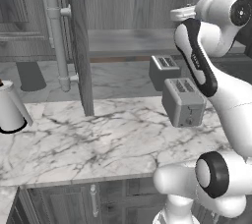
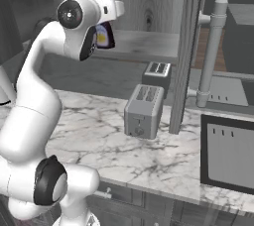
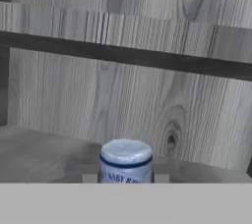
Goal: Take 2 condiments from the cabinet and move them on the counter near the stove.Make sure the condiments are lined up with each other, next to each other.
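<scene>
The jaws grip the sauce bottle (blue cap up) at the frame's bottom centre. Behind it stands the cabinet back wall

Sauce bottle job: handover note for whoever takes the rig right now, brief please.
Gripper: shut on the sauce bottle, up at the open cabinet, at its inner shelf.
Sauce bottle: blue cap close in the hand view; whether it has lifted off the shelf cannot be told.
Cabinet door is open.
Counter carries one toaster and a paper towel roll, with no condiment visible on it.
Done: door open, first bottle gripped.
Left: carry it to the counter near the stove, fetch the second condiment, line them up side by side.
</scene>
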Available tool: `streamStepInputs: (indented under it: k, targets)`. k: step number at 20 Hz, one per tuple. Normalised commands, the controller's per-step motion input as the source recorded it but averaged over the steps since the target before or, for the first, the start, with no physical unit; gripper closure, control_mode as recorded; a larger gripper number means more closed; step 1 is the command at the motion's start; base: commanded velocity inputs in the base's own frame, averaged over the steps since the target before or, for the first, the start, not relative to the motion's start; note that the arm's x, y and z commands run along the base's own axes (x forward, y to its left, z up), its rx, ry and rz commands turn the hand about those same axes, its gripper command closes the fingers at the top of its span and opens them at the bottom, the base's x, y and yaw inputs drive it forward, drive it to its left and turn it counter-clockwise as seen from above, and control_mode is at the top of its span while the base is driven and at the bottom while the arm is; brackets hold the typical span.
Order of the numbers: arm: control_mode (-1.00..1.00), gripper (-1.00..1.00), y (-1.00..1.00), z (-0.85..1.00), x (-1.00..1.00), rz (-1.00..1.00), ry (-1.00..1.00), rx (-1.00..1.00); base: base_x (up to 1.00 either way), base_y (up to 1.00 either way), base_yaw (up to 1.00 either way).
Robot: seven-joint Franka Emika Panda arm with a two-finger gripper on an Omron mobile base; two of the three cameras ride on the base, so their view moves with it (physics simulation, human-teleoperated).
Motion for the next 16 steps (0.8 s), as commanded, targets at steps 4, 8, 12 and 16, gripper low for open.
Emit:
streamStepInputs:
  k: [4, 8, 12, 16]
  targets:
    - [-1.00, 1.00, 0.10, -0.44, -0.41, 0.01, 0.00, -0.05, 0.00, 0.00, 0.00]
    - [-1.00, 1.00, 0.16, -0.26, -0.21, 0.00, 0.00, 0.00, 0.00, 0.00, 0.00]
    - [-1.00, 1.00, 0.12, -0.02, -0.12, -0.03, 0.00, 0.00, 0.00, 0.00, 0.00]
    - [-1.00, 1.00, 0.02, 0.00, -0.18, -0.16, 0.00, 0.00, 0.00, 0.00, 0.00]
